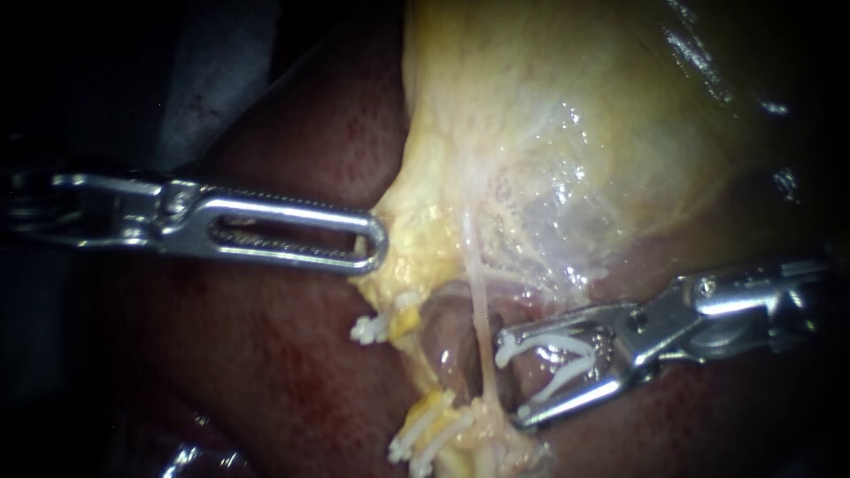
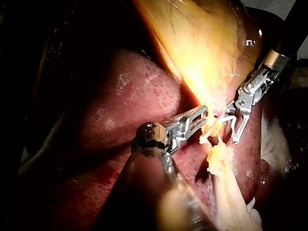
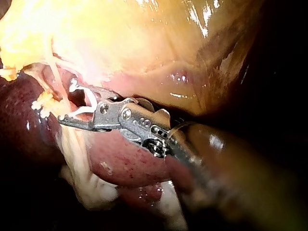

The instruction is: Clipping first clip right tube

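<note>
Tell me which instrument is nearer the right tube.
Right. My right instrument, carrying a white clip, has its tips at the right tube. My left instrument is farther away, at the gallbladder edge.

Silvery serrated left instrument [image 1: 375, 242], right instrument [image 1: 512, 379]
</note>
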Controlling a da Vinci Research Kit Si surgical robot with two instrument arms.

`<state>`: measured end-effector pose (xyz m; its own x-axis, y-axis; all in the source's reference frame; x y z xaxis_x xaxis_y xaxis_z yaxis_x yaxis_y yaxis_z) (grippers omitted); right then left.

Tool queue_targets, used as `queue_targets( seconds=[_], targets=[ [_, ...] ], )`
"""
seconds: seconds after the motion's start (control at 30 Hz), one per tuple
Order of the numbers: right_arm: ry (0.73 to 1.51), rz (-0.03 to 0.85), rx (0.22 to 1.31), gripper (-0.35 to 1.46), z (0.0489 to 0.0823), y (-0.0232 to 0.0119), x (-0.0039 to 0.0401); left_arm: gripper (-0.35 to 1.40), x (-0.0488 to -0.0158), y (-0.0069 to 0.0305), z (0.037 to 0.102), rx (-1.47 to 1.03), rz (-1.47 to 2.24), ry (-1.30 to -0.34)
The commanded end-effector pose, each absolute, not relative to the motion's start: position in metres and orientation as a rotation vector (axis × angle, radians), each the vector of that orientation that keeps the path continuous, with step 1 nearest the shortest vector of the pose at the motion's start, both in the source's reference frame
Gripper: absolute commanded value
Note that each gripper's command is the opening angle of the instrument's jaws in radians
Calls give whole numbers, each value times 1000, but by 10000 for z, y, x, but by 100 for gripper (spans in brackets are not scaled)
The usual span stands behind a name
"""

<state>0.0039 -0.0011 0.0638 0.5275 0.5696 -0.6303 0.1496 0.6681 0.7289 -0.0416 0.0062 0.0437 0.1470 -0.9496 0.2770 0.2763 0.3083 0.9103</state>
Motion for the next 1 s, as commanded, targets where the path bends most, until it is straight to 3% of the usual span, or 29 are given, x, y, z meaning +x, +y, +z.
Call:
queue_targets(
  seconds=[0.03,0.77,1.0],
  targets=[
    [1009,291,829,53,638,-12,43,-35,-416,62,437,823,-1043,-1044],
    [997,306,851,42,638,-11,67,-35,-417,61,437,822,-1044,-1044],
    [985,336,875,11,635,-5,61,-35,-417,62,437,822,-1044,-1044]
  ],
)
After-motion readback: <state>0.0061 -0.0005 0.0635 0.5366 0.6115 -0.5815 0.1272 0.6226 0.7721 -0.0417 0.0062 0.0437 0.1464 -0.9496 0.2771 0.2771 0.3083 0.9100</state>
